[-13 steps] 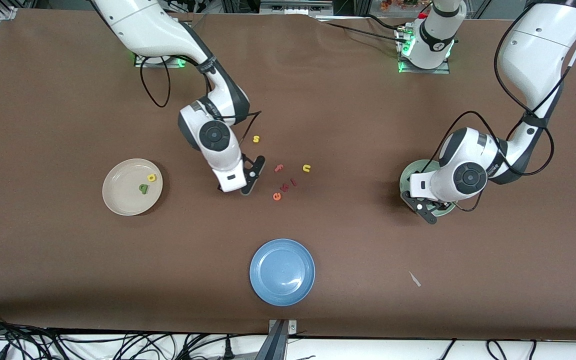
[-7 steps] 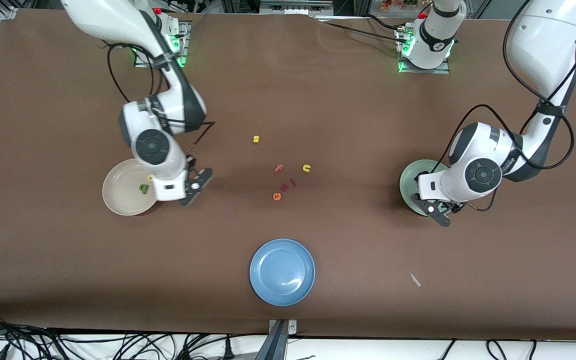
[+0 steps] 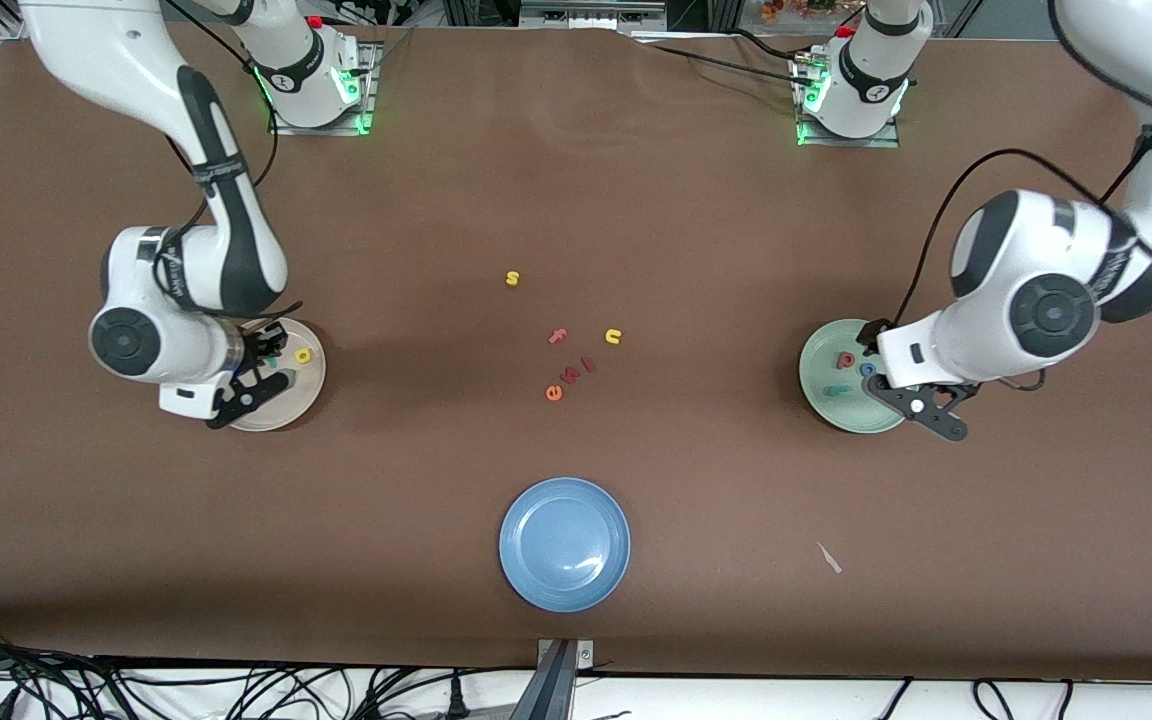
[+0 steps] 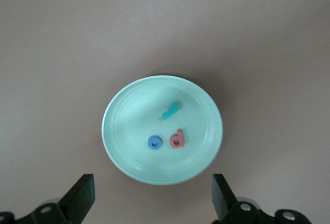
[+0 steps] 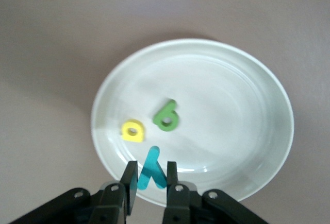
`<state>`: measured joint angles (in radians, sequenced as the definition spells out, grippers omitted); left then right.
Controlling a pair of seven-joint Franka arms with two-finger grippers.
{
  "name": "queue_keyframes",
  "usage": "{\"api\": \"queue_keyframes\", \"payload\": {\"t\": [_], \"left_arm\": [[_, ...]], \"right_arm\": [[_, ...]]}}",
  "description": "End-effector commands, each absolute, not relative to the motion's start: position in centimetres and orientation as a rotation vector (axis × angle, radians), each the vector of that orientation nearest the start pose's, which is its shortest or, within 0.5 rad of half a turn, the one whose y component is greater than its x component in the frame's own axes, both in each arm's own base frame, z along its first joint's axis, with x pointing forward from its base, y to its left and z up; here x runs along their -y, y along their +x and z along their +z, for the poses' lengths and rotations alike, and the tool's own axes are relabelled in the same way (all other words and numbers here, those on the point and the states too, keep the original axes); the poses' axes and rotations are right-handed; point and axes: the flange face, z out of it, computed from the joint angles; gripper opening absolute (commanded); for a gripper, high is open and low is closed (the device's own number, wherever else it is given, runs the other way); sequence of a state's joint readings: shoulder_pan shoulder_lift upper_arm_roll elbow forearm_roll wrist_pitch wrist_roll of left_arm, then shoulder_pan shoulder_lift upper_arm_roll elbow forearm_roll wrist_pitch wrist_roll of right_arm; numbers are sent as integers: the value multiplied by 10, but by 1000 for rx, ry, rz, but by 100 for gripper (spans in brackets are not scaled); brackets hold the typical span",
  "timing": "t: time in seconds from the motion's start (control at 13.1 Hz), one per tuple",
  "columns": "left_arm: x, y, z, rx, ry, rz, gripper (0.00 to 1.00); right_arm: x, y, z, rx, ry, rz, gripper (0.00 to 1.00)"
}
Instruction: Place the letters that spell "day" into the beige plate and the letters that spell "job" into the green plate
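The beige plate (image 5: 242, 131) lies at the right arm's end of the table, its rim (image 3: 308, 388) partly under that arm. A yellow "a" (image 5: 132, 131) and a dark green "b" (image 5: 166, 116) rest in it. My right gripper (image 5: 151, 180) hangs over the plate's edge, shut on a teal "y" (image 5: 151, 168). The green plate (image 4: 129, 121) at the left arm's end holds a teal "j" (image 4: 170, 111), a blue "o" (image 4: 154, 142) and a pinkish-red "d" (image 4: 177, 139). My left gripper (image 4: 153, 198) hovers just off that plate's rim (image 3: 816, 390), open with nothing between its fingers.
A blue plate (image 3: 564, 543) sits near the front edge at mid-table. Loose letters lie in the middle: a yellow "s" (image 3: 512, 278), a pink "f" (image 3: 558, 336), a yellow "u" (image 3: 613, 337), an orange "e" (image 3: 554, 393). A small paper scrap (image 3: 829, 558) lies nearer the camera.
The right arm swung from the loose letters at mid-table to over the beige plate, still gripping the teal "y". The left gripper rose and drew off the green plate, uncovering its letters.
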<state>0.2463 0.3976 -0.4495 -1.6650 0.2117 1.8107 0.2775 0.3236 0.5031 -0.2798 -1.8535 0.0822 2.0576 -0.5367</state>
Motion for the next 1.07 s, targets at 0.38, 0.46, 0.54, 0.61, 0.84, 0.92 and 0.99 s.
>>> {"api": "queue_keyframes", "payload": {"t": [0.38,0.46,0.54,0.61,0.84,0.92,0.99], "left_arm": [[75,633,501,-735,-3087,387,100],[77,629,505,-705,-3087,417,100],[79,623,518,-654,-3088,408,100],[80,618,531,-639,-3102,380,100],[77,608,554,-626,-3097,349,100],[76,606,559,-628,-3117,333,100],[79,603,565,-626,-3143,315,100]], "right_arm": [[-84,631,302,570,-2994,496,100],[-87,632,305,562,-2998,492,100],[-88,634,308,570,-2996,484,100],[-89,634,312,570,-2992,490,100],[-100,646,350,473,-2992,473,100],[-107,650,362,395,-3009,473,100],[-120,648,369,371,-3009,479,100]]}}
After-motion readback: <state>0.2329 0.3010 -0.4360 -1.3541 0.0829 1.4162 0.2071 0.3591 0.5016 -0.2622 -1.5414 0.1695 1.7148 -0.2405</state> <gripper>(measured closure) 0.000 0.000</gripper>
